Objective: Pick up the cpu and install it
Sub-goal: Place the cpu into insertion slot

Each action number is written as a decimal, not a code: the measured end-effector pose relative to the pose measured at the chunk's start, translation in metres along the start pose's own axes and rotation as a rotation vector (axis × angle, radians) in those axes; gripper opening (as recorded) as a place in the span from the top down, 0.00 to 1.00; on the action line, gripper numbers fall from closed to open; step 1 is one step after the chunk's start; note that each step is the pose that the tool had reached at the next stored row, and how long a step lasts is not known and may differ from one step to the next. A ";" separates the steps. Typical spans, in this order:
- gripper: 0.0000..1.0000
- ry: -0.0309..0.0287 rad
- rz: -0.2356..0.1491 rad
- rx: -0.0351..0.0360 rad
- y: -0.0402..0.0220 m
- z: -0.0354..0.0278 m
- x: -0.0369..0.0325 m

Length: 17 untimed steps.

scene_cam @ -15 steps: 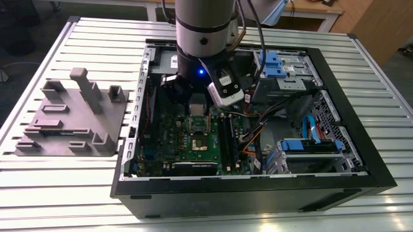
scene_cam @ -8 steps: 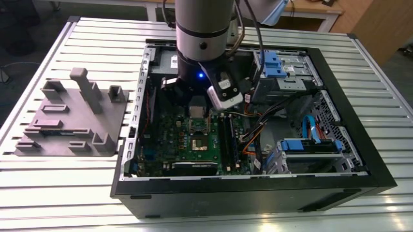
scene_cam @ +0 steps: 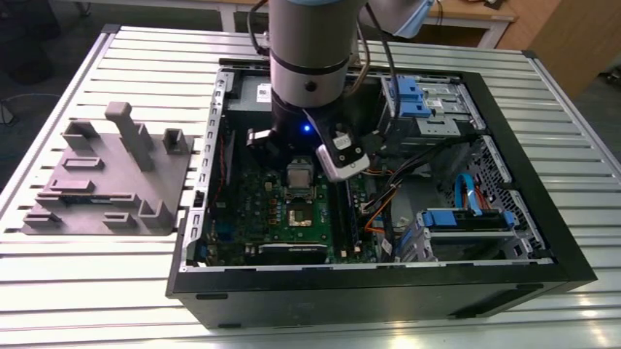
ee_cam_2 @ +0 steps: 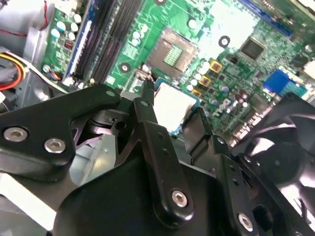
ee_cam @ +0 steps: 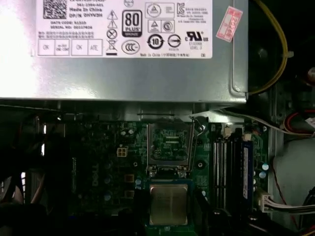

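Observation:
The cpu (ee_cam_2: pixel 174 104), a flat square chip with a silver-grey top, sits between the black fingers (ee_cam_2: pixel 146 110) of my gripper (ee_cam_2: pixel 172 112), which is shut on it. It hangs above the green motherboard (ee_cam_2: pixel 231 29), a short way from the open dark socket (ee_cam_2: pixel 172 51). In the first wrist view the cpu (ee_cam: pixel 168 204) is just off the socket (ee_cam: pixel 168 142), whose metal frame is raised. In the exterior view the gripper (scene_cam: pixel 299 173) reaches down into the open computer case (scene_cam: pixel 524 240) with the cpu (scene_cam: pixel 299 176) over the board, close to the socket (scene_cam: pixel 296 216).
A silver power supply (ee_cam: pixel 123 73) lies beyond the socket. Memory slots (ee_cam: pixel 227 167) run beside it, with orange and yellow cables (scene_cam: pixel 383 207) nearby. Drive cages (scene_cam: pixel 422 98) with blue parts sit at the case's right side. A grey fixture block (scene_cam: pixel 107 182) rests on the slatted table (scene_cam: pixel 87 291) at the exterior view's left.

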<state>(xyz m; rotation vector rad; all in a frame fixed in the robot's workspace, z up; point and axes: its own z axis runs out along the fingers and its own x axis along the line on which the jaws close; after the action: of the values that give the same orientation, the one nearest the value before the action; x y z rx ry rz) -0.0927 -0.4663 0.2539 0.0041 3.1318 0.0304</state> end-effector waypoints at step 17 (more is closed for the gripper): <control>0.53 0.0000 0.000 0.0003 -0.0183 0.0275 -0.0059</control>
<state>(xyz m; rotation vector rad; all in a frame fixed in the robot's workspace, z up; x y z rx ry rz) -0.0866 -0.4842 0.2262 0.0040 3.1318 0.0300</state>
